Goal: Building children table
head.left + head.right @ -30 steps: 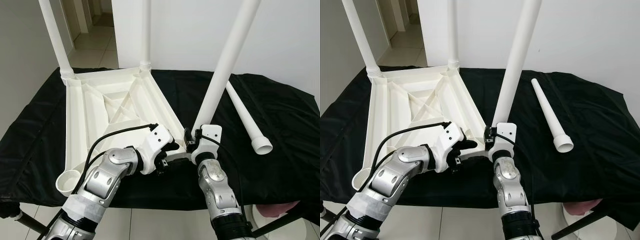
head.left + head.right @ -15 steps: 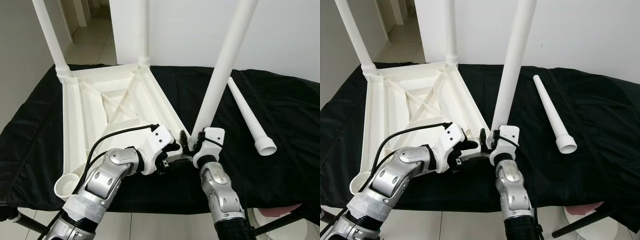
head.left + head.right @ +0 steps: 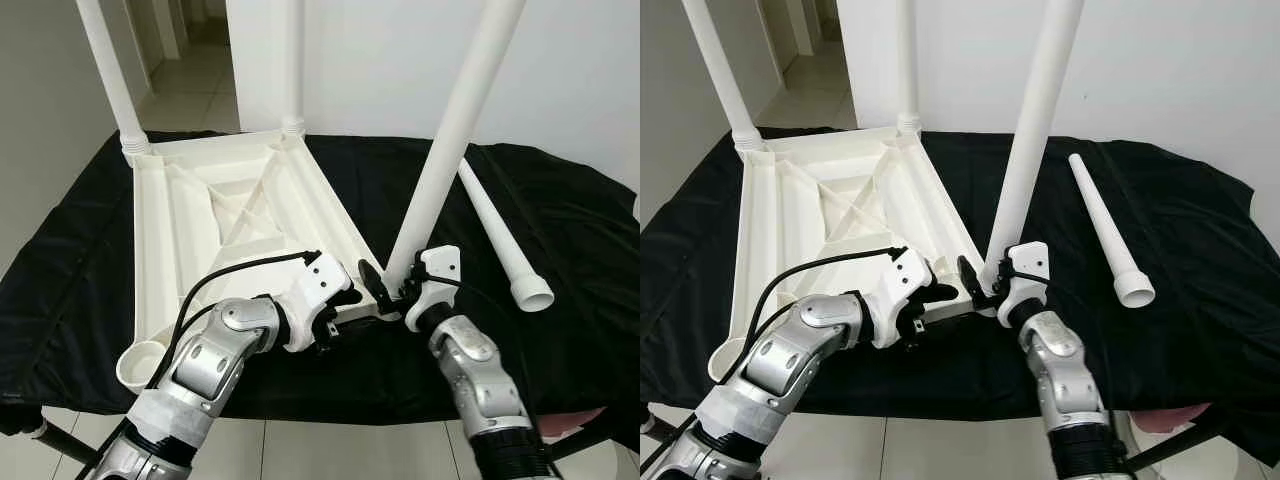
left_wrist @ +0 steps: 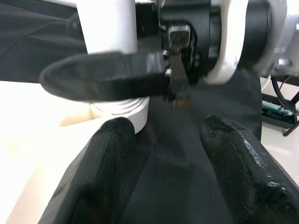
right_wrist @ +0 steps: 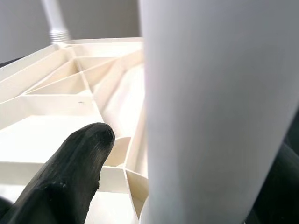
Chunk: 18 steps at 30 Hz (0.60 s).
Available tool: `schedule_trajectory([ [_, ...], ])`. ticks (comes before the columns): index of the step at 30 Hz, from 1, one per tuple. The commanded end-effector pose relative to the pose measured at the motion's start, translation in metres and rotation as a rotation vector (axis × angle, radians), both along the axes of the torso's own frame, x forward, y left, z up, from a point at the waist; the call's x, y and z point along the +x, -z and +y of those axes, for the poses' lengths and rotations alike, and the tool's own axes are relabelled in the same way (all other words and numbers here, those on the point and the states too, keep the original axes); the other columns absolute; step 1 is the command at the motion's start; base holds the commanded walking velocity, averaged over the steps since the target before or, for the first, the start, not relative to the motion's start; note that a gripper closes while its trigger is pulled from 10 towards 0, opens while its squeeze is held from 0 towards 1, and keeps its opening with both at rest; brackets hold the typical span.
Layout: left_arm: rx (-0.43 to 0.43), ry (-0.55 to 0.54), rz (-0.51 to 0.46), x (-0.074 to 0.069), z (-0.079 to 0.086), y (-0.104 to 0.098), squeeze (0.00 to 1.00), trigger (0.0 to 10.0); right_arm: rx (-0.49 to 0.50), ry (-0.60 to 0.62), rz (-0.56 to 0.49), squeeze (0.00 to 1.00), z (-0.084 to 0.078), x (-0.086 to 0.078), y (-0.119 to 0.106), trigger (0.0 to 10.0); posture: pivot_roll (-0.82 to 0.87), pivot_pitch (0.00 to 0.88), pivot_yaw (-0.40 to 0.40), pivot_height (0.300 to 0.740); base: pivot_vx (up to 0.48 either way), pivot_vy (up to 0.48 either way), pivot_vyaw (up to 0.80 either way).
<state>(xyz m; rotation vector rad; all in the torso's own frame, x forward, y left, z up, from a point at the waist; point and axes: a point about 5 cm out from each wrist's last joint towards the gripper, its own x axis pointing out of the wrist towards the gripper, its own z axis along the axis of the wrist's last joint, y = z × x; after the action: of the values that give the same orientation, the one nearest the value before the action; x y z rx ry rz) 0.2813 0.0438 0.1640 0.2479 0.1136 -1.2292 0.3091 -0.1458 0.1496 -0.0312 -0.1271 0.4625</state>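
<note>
On the black cloth-covered worktop point(image 3: 560, 240) an upside-down white plastic children's tabletop point(image 3: 230, 215) lies with its ribbed underside facing up, spanning the left half from the far edge to the near edge. Two white plastic legs stand upright in its far corner sockets, the far-left leg point(image 3: 108, 75) and the far-right leg point(image 3: 291, 60). At its near-right corner a third long white tube leg point(image 3: 450, 140) rises tilted to the right, its base at the corner socket. The right gripper point(image 3: 390, 285) sits at this leg's base, its black fingers point(image 5: 70, 172) spread around the tube, one on each side; whether they press it cannot be told. The left gripper point(image 3: 340, 305) is just beside it at the same corner, its two black fingers point(image 4: 107, 172) apart, with the leg's threaded collar just beyond one tip. An empty round socket point(image 3: 140, 362) shows at the tabletop's near-left corner. A fourth loose white tapered leg point(image 3: 500, 240) lies flat on the cloth toward the right edge, wide end toward the near edge, well apart from the tabletop.
</note>
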Motion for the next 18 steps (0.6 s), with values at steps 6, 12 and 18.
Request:
schedule_trajectory([
  [6, -0.012, -0.013, -0.002, -0.002, -0.003, 0.001, 0.00, 10.0, -0.070, -0.121, 0.041, 0.00, -0.003, 0.013, 0.008, 0.0, 0.04, 0.020, -0.028, 0.740, 0.000, 0.000, 0.00],
  [12, -0.015, -0.016, 0.002, -0.004, -0.002, 0.001, 0.00, 10.0, -0.072, -0.165, 0.074, 0.00, -0.006, 0.016, 0.013, 0.0, 0.04, 0.042, -0.032, 0.740, 0.000, 0.000, 0.00],
  [18, -0.016, -0.026, 0.011, -0.005, -0.003, 0.002, 0.00, 10.0, -0.055, -0.185, 0.100, 0.00, -0.008, 0.011, 0.020, 0.0, 0.04, 0.067, -0.028, 0.740, 0.000, 0.000, 0.00],
])
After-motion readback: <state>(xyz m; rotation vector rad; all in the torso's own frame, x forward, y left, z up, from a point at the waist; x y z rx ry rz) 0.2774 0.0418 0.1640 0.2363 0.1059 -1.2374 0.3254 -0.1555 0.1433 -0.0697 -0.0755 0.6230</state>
